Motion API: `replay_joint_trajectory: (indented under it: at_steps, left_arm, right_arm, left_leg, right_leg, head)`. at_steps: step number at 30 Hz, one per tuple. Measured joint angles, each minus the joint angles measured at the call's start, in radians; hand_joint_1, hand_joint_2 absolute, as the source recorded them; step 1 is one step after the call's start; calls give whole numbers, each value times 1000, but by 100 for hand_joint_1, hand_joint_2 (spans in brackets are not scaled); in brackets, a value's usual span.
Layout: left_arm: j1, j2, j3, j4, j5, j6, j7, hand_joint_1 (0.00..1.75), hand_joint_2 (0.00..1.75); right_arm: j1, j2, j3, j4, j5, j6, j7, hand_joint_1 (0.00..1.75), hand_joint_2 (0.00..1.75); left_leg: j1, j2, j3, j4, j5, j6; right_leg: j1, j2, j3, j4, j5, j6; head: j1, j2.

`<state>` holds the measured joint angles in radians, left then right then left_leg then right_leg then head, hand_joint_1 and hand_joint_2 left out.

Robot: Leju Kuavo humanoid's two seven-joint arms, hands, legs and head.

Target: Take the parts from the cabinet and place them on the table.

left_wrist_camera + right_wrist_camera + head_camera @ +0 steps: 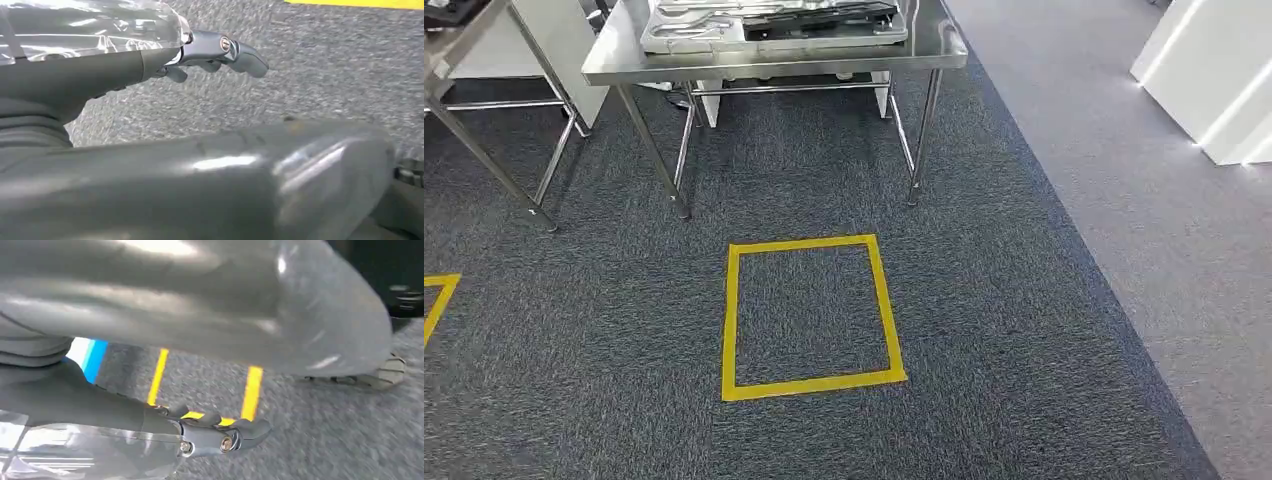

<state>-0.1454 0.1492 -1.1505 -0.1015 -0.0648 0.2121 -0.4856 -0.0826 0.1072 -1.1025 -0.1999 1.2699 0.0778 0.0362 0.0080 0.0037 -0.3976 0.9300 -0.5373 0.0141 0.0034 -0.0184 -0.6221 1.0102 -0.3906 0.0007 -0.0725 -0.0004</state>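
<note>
While the robot faces the shiny steel table (774, 58), a grey tray of metal parts (774, 22) already sits on top. The left hand (220, 52) and right hand (220, 432) hang over carpet, fingers loosely out, holding nothing.

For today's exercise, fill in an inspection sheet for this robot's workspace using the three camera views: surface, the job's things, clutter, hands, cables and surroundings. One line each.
Surface: a steel table stands ahead on dark grey carpet.
Job's things: grey moulded trays lie on the table; they hold parts.
Clutter: nothing seen.
Hands: left hand hangs over the carpet, fingers loosely apart, holding nothing; right hand likewise.
Cables: a dark cable lies on the floor under the table, by its left legs.
Surroundings: a yellow tape square marks the floor before the table; a second steel table stands to the left; a lighter grey floor strip and white units lie to the right.
</note>
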Motion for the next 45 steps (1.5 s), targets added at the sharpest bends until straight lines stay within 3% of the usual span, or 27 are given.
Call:
replay_joint_trajectory:
  at_steps: [1,2,3,4,5,7,8,12,14,17,18,19,20,22,23,24,27,29,30,32,33,34,35,38,39,43,45]
  left_arm:
    - [1,0,0,0,-1,0,1,0,0]
    - [2,0,0,0,-1,-1,1,0,0]
    - [4,0,0,0,-1,-4,1,0,0]
    - [5,0,0,0,-1,-5,1,0,0]
    - [6,0,0,0,-1,-9,3,0,0]
    - [6,-1,0,0,-1,-23,13,0,0]
    - [6,-2,0,0,-1,-26,18,0,0]
    - [3,-2,0,0,0,-30,21,0,0]
    - [2,-1,0,0,0,-30,20,0,0]
    - [1,-1,-4,0,0,-26,15,0,0]
    - [3,-1,-6,0,-1,-27,15,0,0]
    - [4,-1,-6,0,-1,-28,14,0,0]
    - [4,-1,-6,0,-1,-30,14,0,0]
    - [3,0,-6,0,-1,-29,16,0,0]
    - [2,1,-6,0,-1,-28,16,0,0]
    - [1,3,-6,0,0,-25,16,0,0]
    - [1,3,-6,0,0,-21,17,0,0]
    - [0,2,-7,0,0,-21,17,0,0]
    - [-1,2,-7,0,0,-21,17,0,0]
    - [-1,2,-8,0,0,-21,17,0,0]
    - [0,2,-8,0,0,-21,16,0,0]
    - [0,2,-9,0,0,-21,15,0,0]
    - [1,2,-10,0,0,-21,15,0,0]
    - [-1,1,-18,0,0,-21,15,0,0]
    - [-2,1,-19,0,0,-21,16,0,0]
    - [-6,2,-24,0,0,-21,15,0,0]
    - [-5,2,-25,0,-2,-24,12,0,0]
  right_arm:
    - [3,0,0,0,0,-3,3,0,0]
    - [4,0,0,0,0,-4,3,0,0]
    - [5,0,0,0,0,-3,3,0,0]
    - [5,0,0,0,0,-3,3,0,0]
    - [5,0,0,0,0,-3,3,0,0]
    - [4,0,0,0,0,-2,3,0,0]
    - [4,0,0,0,0,-1,3,0,0]
    - [4,0,0,0,-2,-1,3,0,0]
    - [5,0,0,0,-5,-1,3,0,0]
    - [3,1,0,0,-8,-2,3,0,0]
    - [3,1,0,0,-11,-2,3,0,0]
    - [4,1,0,0,-14,-3,3,0,0]
    - [4,1,-1,0,-15,-4,3,0,0]
    - [4,2,-1,0,-16,-4,3,0,0]
    - [5,5,-1,1,-16,-6,3,0,0]
    - [3,8,-2,2,-16,-8,3,0,0]
    - [3,10,-2,2,-16,-15,3,0,0]
    - [2,10,-2,2,-16,-17,3,0,0]
    - [3,10,-2,2,-16,-17,3,0,0]
    - [3,10,-2,2,-16,-17,3,0,0]
    - [4,10,-2,2,-18,-17,3,0,0]
    - [5,10,-2,2,-19,-17,3,0,0]
    - [6,10,-2,2,-20,-16,3,0,0]
    - [5,10,-2,2,-20,-10,19,0,0]
    - [4,10,-3,2,-19,-8,21,0,0]
    - [5,10,-3,2,-12,-10,34,0,0]
    - [5,9,-3,2,6,-10,43,0,0]
  left_leg:
    - [-3,4,-29,4,22,13]
    - [-4,4,-40,7,28,12]
    - [-4,4,-51,11,32,10]
    - [-3,4,-59,17,34,8]
    - [-3,4,-66,25,35,6]
    - [-1,4,-73,41,32,0]
    - [-2,4,-81,47,30,-5]
    - [-5,5,-90,50,24,-30]
    - [-1,3,-100,86,4,-41]
    - [1,3,-219,314,-107,-51]
    - [1,3,-255,377,-118,-53]
    - [2,3,-270,388,-102,-52]
    - [2,3,-258,346,-60,-49]
    - [1,3,-190,174,47,-38]
    - [-1,3,-163,101,77,-28]
    - [-8,3,-155,82,68,-23]
    - [-12,1,-161,82,69,-14]
    - [0,1,-153,63,80,-1]
    - [0,2,-153,60,81,1]
    - [0,3,-156,61,82,6]
    - [0,3,-157,61,82,6]
    - [0,3,-156,62,82,6]
    - [1,2,-156,63,81,6]
    - [3,0,-157,75,75,-5]
    - [-6,-1,-162,85,71,-14]
    - [0,-13,-166,78,79,-39]
    - [4,-9,-186,129,35,-46]
  right_leg:
    - [-10,14,-70,189,-148,17]
    - [-11,15,-97,269,-186,21]
    - [-12,14,-106,311,-200,24]
    - [-15,14,-92,303,-190,27]
    - [-18,14,-51,250,-162,28]
    - [-21,14,67,63,-90,26]
    - [-20,17,94,16,-108,19]
    - [-11,17,86,4,-114,-11]
    - [-18,15,95,-4,-108,-24]
    - [-14,12,96,-3,-108,-35]
    - [-12,12,96,-3,-109,-36]
    - [-11,13,98,-3,-111,-37]
    - [-10,14,102,-3,-113,-36]
    - [-8,15,114,-3,-120,-34]
    - [-8,16,114,-3,-123,-31]
    - [0,17,111,3,-127,-25]
    - [-7,17,105,-1,-123,-10]
    - [-7,19,105,14,-140,2]
    - [-7,19,82,56,-171,6]
    - [-13,19,2,219,-251,12]
    - [-14,19,-28,278,-266,15]
    - [-17,19,-40,299,-260,17]
    - [-20,18,-30,273,-230,19]
    - [-27,18,81,38,-108,18]
    - [-21,19,86,15,-122,15]
    - [-19,15,83,11,-111,-12]
    - [-22,2,81,7,-105,-27]
  head:
    - [0,0]
    - [0,0]
    - [0,0]
    - [0,0]
    - [0,0]
    - [0,0]
    - [0,0]
    - [0,0]
    - [0,0]
    - [0,0]
    - [0,0]
    - [0,0]
    - [0,0]
    - [0,0]
    - [0,0]
    - [0,0]
    - [0,0]
    - [0,0]
    - [0,0]
    - [0,0]
    - [0,0]
    - [0,0]
    - [0,0]
    - [0,0]
    - [0,0]
    - [0,0]
    - [0,0]
